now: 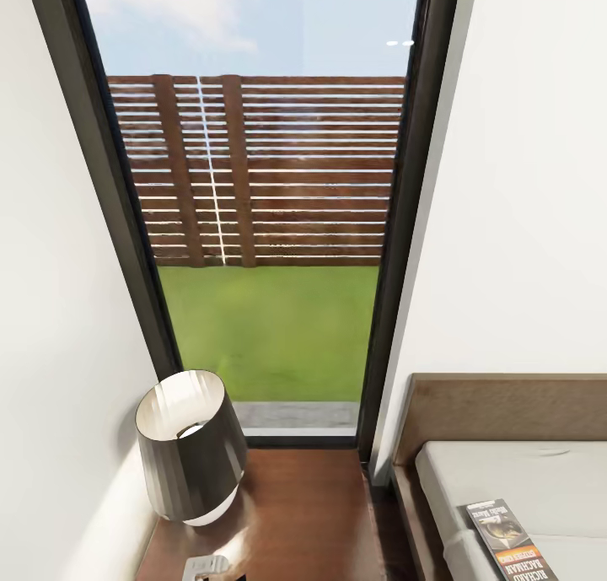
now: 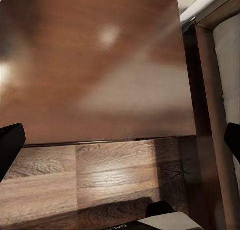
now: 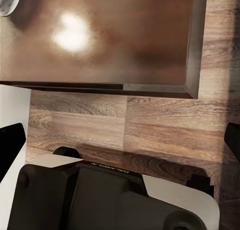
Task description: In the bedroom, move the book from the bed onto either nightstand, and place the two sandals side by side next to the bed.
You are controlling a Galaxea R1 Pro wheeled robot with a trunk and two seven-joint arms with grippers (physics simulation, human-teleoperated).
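Note:
The book (image 1: 506, 540) lies on the pale mattress near the bed's (image 1: 506, 408) left edge, at the lower right of the head view. Left of the bed stands a dark reddish-brown nightstand (image 1: 295, 513). My left gripper (image 2: 120, 145) hangs open above the nightstand's (image 2: 100, 64) front edge, with nothing between its black fingertips (image 2: 10, 146). The bed frame (image 2: 207, 89) runs beside it. My right gripper (image 3: 120, 142) is open too, over the plank floor just off the nightstand (image 3: 125, 39). The sandals are out of view.
A dark lamp (image 1: 192, 446) with a white inside stands on the nightstand's left part, and a small white object (image 1: 206, 567) lies in front of it. A tall black-framed window (image 1: 270, 227) shows grass and a slatted fence. My robot base (image 3: 100, 200) is below the right gripper.

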